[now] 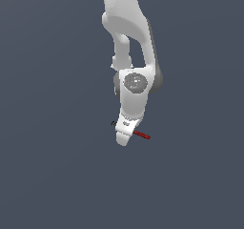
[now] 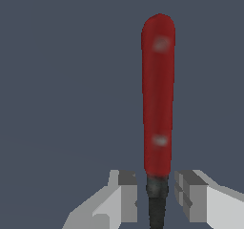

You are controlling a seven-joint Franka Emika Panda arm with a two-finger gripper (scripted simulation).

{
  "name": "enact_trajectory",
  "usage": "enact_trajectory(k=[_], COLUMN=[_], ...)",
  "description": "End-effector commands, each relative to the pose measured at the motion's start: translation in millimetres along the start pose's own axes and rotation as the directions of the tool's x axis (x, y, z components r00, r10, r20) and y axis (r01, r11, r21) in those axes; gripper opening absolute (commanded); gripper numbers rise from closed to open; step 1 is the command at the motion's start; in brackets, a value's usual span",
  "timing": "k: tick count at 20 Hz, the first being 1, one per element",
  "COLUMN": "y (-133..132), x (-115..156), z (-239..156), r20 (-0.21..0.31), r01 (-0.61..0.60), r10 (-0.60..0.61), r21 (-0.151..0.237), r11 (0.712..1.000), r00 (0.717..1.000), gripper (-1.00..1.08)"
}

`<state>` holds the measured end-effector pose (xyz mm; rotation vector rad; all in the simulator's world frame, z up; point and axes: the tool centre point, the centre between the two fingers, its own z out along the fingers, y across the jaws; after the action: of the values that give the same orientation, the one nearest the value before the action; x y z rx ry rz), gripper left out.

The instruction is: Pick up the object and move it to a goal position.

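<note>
Grasp step: the gripper (image 2: pixel 156 199) straddles the fork (image 2: pixel 158 94) with jaws apart, its handle toward 12 o'clock; next, clamp and lift.

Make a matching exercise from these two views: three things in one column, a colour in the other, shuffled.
Things:
1. fork handle
2. fork neck between the fingers
3. gripper fingers

Colours:
A. white and grey
B. red
C. black

Pairs: 1-B, 2-C, 3-A
</note>
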<state>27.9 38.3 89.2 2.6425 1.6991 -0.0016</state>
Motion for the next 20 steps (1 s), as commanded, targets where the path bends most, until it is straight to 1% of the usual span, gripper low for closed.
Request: enact_trajectory(k=[1, 8, 20], y=[-13, -52, -124], x=[6, 25, 61], z=[-23, -89, -216], r20=[0.000, 0.002, 0.002], r01=[0.000, 0.000, -0.001], r10=[0.000, 0.000, 0.001], r21=[-0.002, -0.002, -0.002], r11=[1.000, 1.000, 1.000], r00=[1.000, 1.000, 1.000], gripper=[-1.00, -1.00, -1.00])
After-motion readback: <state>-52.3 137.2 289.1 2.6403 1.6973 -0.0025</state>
